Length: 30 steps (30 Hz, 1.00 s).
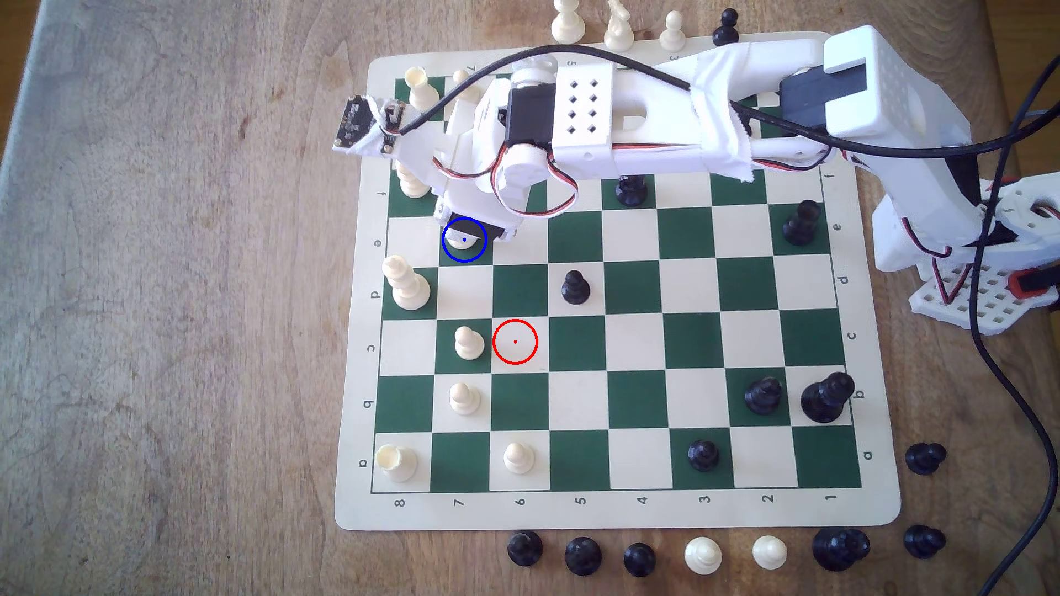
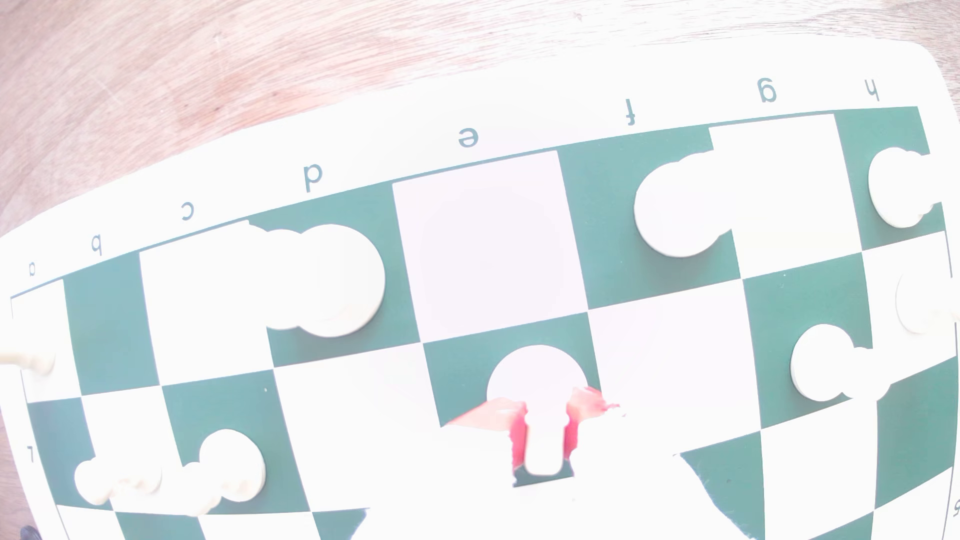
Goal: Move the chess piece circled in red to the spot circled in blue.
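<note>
The chess piece circled in red, a cream piece (image 1: 462,243), stands inside the blue ring on the dark green spot circled in blue (image 1: 480,255), near the exterior view's left board edge. My gripper (image 1: 471,231) hangs right over it and hides its top. In the wrist view my gripper (image 2: 543,441) has its red-padded fingers (image 2: 518,441) pressed against both sides of the cream piece (image 2: 537,379), whose round base rests on the green square (image 2: 457,374). The red ring (image 1: 515,342) marks a bare cream square.
A tall cream piece (image 1: 406,285) and cream pawns (image 1: 468,342) stand close by in the exterior view, with a black pawn (image 1: 575,286) to the right. More cream pieces (image 1: 410,180) sit under the arm. Captured pieces (image 1: 703,555) line the board's near edge. A black cable (image 1: 1009,395) trails at right.
</note>
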{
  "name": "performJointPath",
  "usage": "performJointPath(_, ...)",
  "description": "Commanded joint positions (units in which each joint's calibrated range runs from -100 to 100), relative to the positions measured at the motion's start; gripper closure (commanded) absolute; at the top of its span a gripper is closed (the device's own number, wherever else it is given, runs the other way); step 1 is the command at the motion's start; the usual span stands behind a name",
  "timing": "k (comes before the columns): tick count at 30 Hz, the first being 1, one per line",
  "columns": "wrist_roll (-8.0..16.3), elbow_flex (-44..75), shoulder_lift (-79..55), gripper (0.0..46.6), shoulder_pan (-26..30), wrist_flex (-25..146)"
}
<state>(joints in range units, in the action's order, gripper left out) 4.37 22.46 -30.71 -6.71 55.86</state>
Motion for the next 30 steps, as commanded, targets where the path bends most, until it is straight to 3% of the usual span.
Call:
performJointPath(1,-0.1,4.3,1.6,46.3,-0.1,-0.7)
performJointPath(17,-0.5,4.1,-0.1,45.6,0.5,1.0)
performJointPath(25,-1.0,4.1,0.1,35.1,0.3,2.0)
performJointPath(30,-1.1,4.1,0.7,32.5,0.3,2.8)
